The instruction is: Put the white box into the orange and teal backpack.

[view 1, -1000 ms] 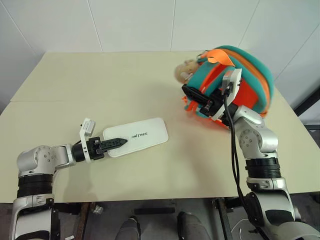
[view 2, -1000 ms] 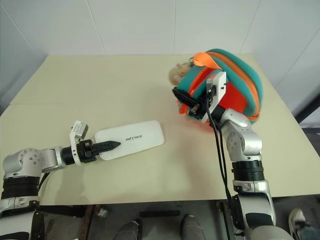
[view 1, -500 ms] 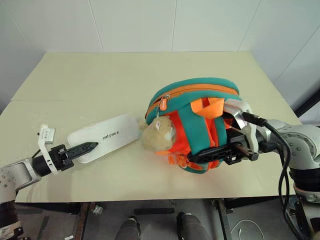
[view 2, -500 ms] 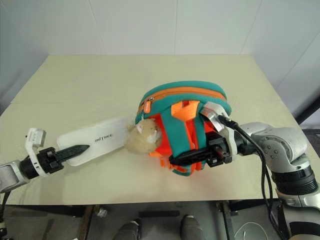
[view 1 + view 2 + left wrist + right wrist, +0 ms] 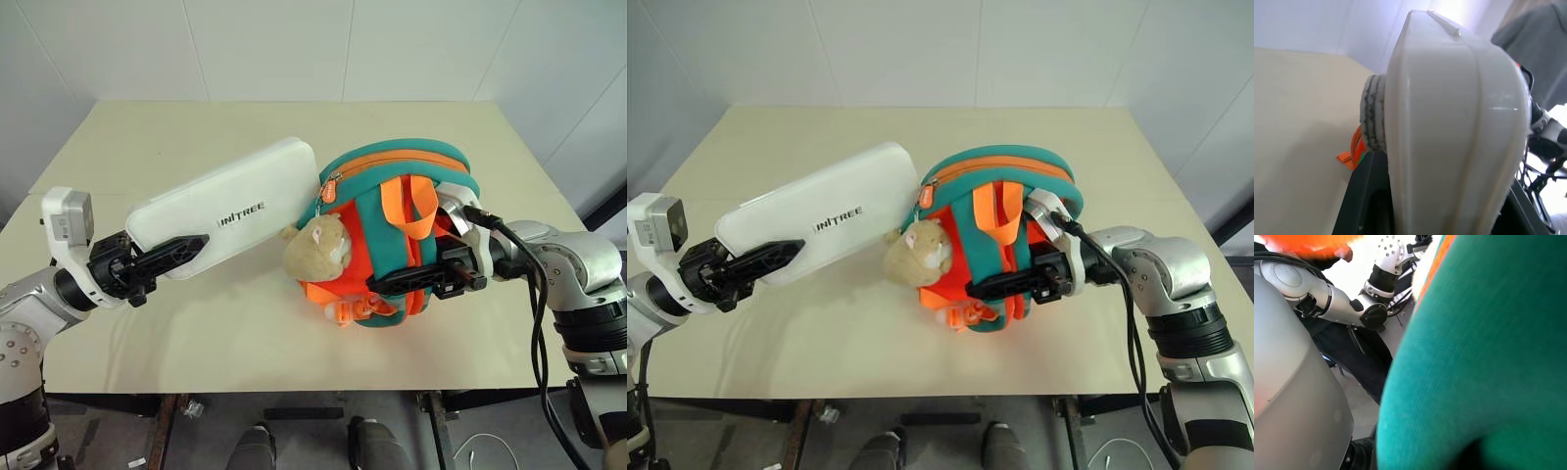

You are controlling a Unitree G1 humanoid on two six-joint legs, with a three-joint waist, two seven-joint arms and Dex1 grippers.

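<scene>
My left gripper (image 5: 191, 250) is shut on the near end of the white box (image 5: 230, 206), which hangs tilted above the table with its "UNITREE" lettering facing up. The box's far corner lies beside the zipper pull of the orange and teal backpack (image 5: 392, 176). The backpack stands upright at the table's middle right, straps toward me, with a tan hamster charm (image 5: 318, 247) hanging at its left side. My right gripper (image 5: 392, 284) is shut on the backpack's strap side, low down. The left wrist view shows the box (image 5: 1449, 137) edge-on, and the backpack's teal fabric (image 5: 1488, 357) shows close up in the right wrist view.
The beige table (image 5: 196, 137) stretches bare to the left and behind the backpack, with a white wall beyond its far edge. A black cable (image 5: 539, 323) runs along my right forearm.
The right gripper brought the backpack from the far right to the table's middle. The left gripper lifted the box off the table and rolled it up toward the backpack's top.
</scene>
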